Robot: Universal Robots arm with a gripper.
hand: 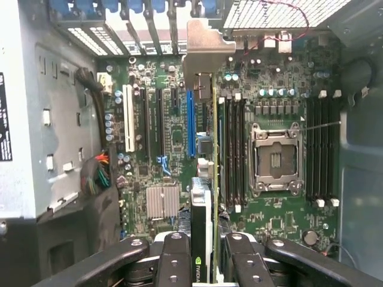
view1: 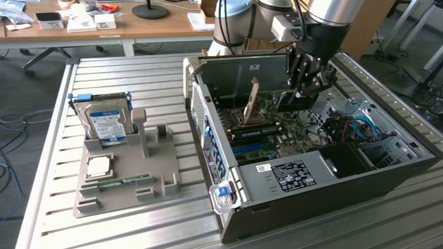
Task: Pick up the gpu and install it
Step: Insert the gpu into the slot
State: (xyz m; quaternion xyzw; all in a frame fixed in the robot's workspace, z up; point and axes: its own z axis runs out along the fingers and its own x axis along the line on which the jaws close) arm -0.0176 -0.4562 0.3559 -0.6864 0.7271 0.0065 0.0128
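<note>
Slatted metal desk (view1: 124, 72) fills my exterior view, and the open computer case (view1: 332, 181) lies on its side toward the lower right of that frame. Inside it I've got the motherboard (hand: 173, 140) laid out under the wrist camera. My hand (view1: 306, 85) is down in the case, upper right of the exterior frame, with its fingers (hand: 173, 260) clamped on the gpu (hand: 202, 224) from either side. The card sits between them, edge-on to the wrist camera, its long axis running straight away from the hand toward the rear slot openings. It's parallel to the blue slot (hand: 190, 122) and just beside it. It's a thin dark card with a green board edge and a silver bracket (hand: 203, 48) at the far end. Whether it touches the board, I can't tell.
</note>
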